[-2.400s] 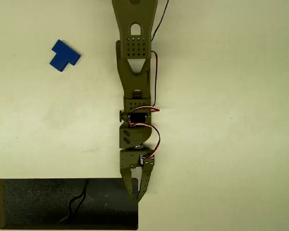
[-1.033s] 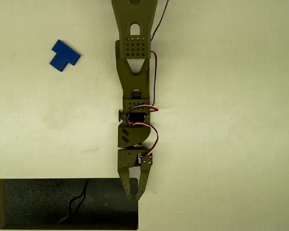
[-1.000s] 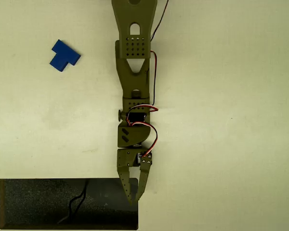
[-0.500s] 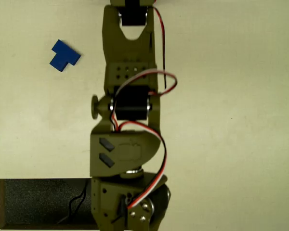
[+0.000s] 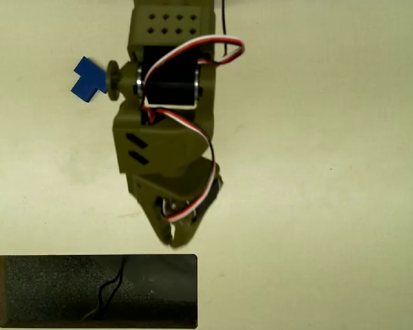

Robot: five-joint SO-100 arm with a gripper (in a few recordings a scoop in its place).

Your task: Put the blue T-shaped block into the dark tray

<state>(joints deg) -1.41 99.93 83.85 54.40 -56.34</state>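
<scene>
In the overhead view the gripper (image 5: 173, 237) hangs high under the camera, its olive fingers tapering to a blunt tip at about 6 o'clock from the wrist. Whether they are spread or pressed together cannot be told, because the body above covers them. The tip sits just above the top rim of the dark tray (image 5: 96, 261), apart from it. Red, white and black servo wires (image 5: 193, 124) loop over the olive arm (image 5: 162, 137), which runs out of frame at 12 o'clock. The blue T-shaped block (image 5: 86, 79) lies at 10 o'clock from the gripper, well apart from the tray, its right part hidden behind a round knob on the arm. The tray's speckled floor carries a thin wavy dark line (image 5: 110, 289). Everything rests on a plain pale cream table (image 5: 330, 206). No writing or label can be read.
</scene>
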